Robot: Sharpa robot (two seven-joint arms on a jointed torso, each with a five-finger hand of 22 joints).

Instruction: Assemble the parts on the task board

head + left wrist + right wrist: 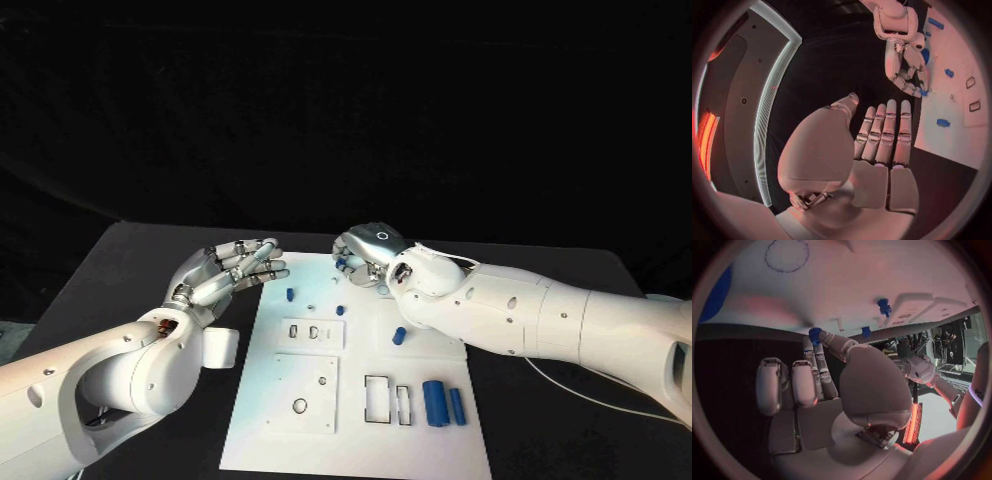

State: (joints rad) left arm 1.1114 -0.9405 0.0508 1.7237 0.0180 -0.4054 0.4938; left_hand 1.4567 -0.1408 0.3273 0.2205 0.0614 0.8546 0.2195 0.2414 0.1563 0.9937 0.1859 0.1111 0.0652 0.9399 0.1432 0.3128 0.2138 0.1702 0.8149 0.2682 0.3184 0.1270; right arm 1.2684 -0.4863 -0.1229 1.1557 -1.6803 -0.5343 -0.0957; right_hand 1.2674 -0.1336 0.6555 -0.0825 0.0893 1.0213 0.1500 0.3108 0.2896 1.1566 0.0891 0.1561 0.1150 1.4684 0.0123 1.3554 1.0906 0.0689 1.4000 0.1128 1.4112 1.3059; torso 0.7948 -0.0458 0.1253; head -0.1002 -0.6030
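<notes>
The white task board (361, 440) lies in the middle of the black table. My right hand (369, 252) hovers curled over the board's far edge and pinches a small blue part (815, 334) between thumb and fingertips; the same blue part (342, 264) peeks out under the hand. My left hand (231, 270) is beside the board's far left corner with its fingers (882, 130) straight, apart and holding nothing. A small blue peg (290, 295) stands near the far left of the board, and another (400, 336) is further right. Two longer blue cylinders (443, 404) lie side by side near the right edge.
The board carries a small plate with slots (315, 331), a plate with a round hole (303, 393) and rectangular cut-outs (378, 398). Bare black table (130, 270) runs along the board's left side, and my right forearm (548, 320) crosses the right side.
</notes>
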